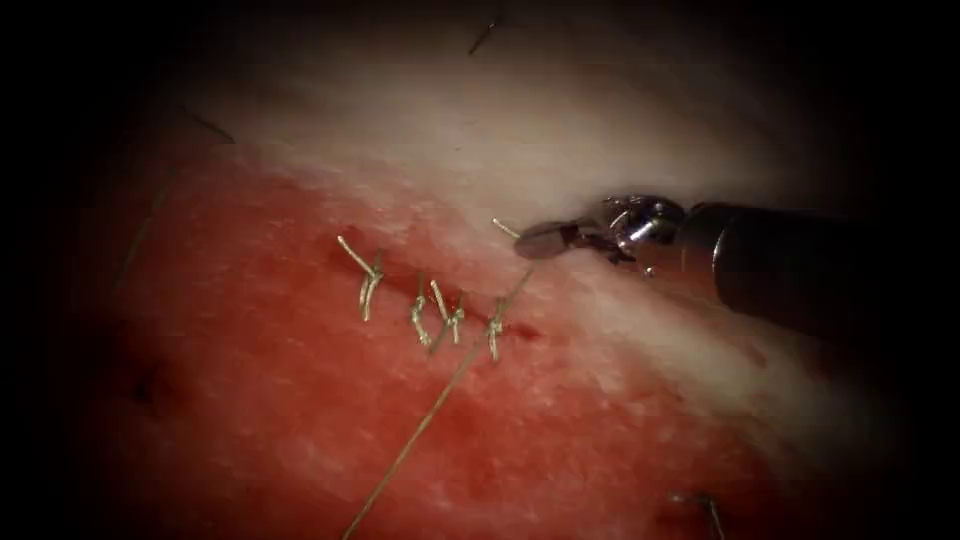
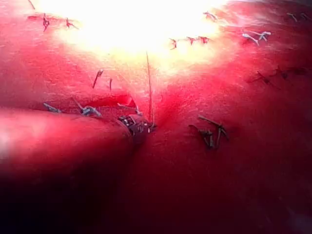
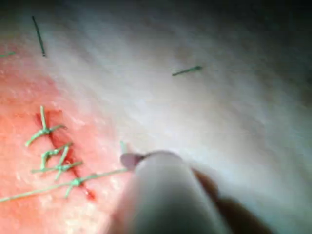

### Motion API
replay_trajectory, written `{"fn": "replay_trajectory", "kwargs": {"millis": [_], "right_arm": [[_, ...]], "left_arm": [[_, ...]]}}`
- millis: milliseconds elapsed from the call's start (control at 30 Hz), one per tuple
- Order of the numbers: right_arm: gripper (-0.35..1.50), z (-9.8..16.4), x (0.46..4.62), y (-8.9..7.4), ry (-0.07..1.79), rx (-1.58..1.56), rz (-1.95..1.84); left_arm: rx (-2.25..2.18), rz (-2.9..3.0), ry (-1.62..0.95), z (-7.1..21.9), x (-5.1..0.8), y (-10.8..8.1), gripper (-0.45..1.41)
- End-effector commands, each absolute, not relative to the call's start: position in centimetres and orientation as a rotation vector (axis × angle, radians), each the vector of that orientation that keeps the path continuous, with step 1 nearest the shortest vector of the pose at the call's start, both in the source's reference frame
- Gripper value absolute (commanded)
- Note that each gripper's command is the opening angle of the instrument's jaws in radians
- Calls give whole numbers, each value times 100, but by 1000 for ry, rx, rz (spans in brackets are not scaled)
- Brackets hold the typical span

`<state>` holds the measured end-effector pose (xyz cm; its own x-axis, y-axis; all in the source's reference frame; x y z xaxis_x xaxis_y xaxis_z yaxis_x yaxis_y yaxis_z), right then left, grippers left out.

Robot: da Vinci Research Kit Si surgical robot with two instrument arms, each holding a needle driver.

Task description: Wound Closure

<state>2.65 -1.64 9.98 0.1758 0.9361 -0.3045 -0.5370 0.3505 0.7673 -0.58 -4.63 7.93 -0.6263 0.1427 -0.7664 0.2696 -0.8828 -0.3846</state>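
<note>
Tied stitches [image 1: 430, 310] sit along the cut [image 1: 400, 290] in the tissue [image 1: 300, 420]. Thread [image 1: 440, 395] runs from lower left up through the last knot, long axis aimed at the right tool [image 1: 528, 243], whose jaws pinch its upper end just right of the cut. No needle seen.

A dark, smooth cylindrical shaft [image 1: 790, 265] is seen, ended by a shiny silver metal wrist [image 1: 640, 222] with small pins and hinge parts, from which the right tool [image 1: 545, 240] with its slim, rounded grey tip is carried.
</note>
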Motion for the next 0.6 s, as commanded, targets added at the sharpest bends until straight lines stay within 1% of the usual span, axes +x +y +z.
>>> {"fn": "replay_trajectory", "kwargs": {"millis": [33,167,333,367,400,433,467,533,600], "right_arm": [[-35,1004,272,-161,867,563,1125],[-35,1003,277,-170,873,579,1115],[-35,982,274,-174,1016,572,1139],[-8,979,272,-174,1046,574,1146],[24,974,270,-174,1082,580,1154],[64,970,268,-174,1104,581,1161],[96,966,267,-174,1127,581,1169],[138,953,263,-173,1225,571,1173],[146,943,257,-174,1301,555,1172]], "left_arm": [[1326,-2665,743,800,-64,-471,-45],[1360,-2664,730,795,-66,-458,-45],[1588,-2765,506,782,-67,-393,-45],[1619,-2768,476,782,-68,-384,-45],[1647,-2770,448,782,-69,-377,-45],[1680,-2772,424,783,-71,-367,-45],[1706,-2775,407,783,-74,-360,-45],[1785,-2769,363,782,-82,-338,-45],[1837,-2756,340,779,-90,-321,-45]]}}
